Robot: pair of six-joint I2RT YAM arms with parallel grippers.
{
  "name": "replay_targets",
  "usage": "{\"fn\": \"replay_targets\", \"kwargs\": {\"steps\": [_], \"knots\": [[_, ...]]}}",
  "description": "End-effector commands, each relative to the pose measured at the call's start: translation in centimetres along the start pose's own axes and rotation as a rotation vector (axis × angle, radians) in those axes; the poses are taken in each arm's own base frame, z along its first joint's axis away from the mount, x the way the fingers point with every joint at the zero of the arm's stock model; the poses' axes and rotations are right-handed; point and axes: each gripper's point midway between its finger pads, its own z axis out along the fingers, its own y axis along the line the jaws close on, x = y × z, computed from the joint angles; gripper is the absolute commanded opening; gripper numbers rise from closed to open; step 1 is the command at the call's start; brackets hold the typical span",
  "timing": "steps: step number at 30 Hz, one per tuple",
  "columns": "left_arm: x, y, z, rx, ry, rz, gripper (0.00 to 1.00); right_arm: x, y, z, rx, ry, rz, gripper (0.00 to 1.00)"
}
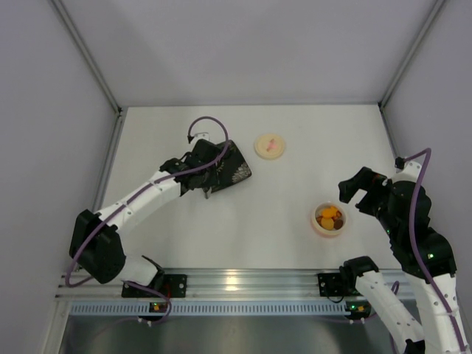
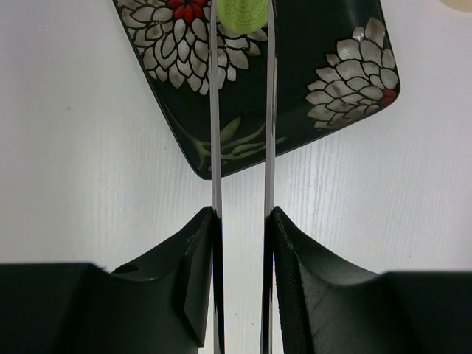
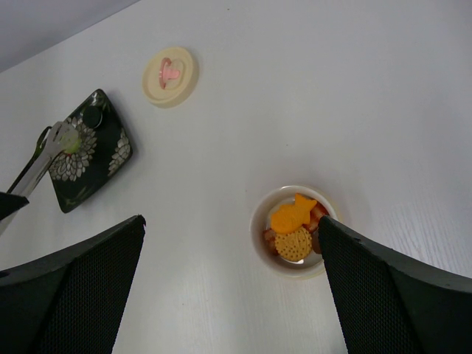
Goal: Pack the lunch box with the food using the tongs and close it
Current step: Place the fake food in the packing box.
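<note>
My left gripper [image 2: 242,221] is shut on the silvery tongs [image 2: 215,133], squeezing their two arms. The tongs reach over the dark flowered plate [image 2: 310,44], and a light green food piece [image 2: 240,11] sits between their tips. The arm and tongs [image 1: 209,188] lie over the plate [image 1: 234,171] in the top view. The round lunch box [image 3: 295,228] stands to the right with orange and brown food [image 3: 291,217] inside. Its cream lid [image 1: 270,145] lies apart, further back. My right gripper [image 3: 230,221] is open above the table next to the lunch box [image 1: 329,218], holding nothing.
A dark round piece [image 3: 92,116] lies on the plate's far corner. White walls close the table on the left, back and right. An aluminium rail [image 1: 243,284] with the arm bases runs along the near edge.
</note>
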Motion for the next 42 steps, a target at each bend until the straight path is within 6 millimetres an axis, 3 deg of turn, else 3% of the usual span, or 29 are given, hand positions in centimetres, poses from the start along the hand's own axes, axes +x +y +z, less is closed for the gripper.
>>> {"fn": "replay_targets", "kwargs": {"steps": [1, 6, 10, 16, 26, 34, 42], "knots": [[-0.8, -0.8, -2.2, 0.040, -0.043, 0.004, 0.34, -0.5, -0.2, -0.4, 0.011, -0.021, 0.010, 0.99], [-0.7, -2.3, -3.9, 0.088, -0.057, 0.028, 0.34, -0.5, -0.3, -0.4, 0.014, -0.021, 0.011, 1.00], [0.1, -5.8, -6.3, 0.170, -0.068, 0.096, 0.34, -0.5, -0.3, -0.3, 0.018, -0.021, 0.011, 0.99], [3.3, -13.4, -10.5, 0.337, -0.070, 0.216, 0.35, -0.5, -0.3, -0.2, 0.016, -0.018, 0.011, 1.00], [9.3, -23.5, -15.1, 0.540, -0.044, 0.379, 0.35, -0.6, -0.4, -0.3, 0.024, -0.022, 0.009, 0.99], [14.3, -28.2, -16.3, 0.623, 0.004, 0.484, 0.35, -0.6, -0.5, -0.4, 0.030, -0.021, 0.007, 1.00], [16.9, -30.0, -16.5, 0.648, 0.039, 0.535, 0.35, -0.6, -0.7, -0.5, 0.036, -0.022, 0.002, 1.00]]}}
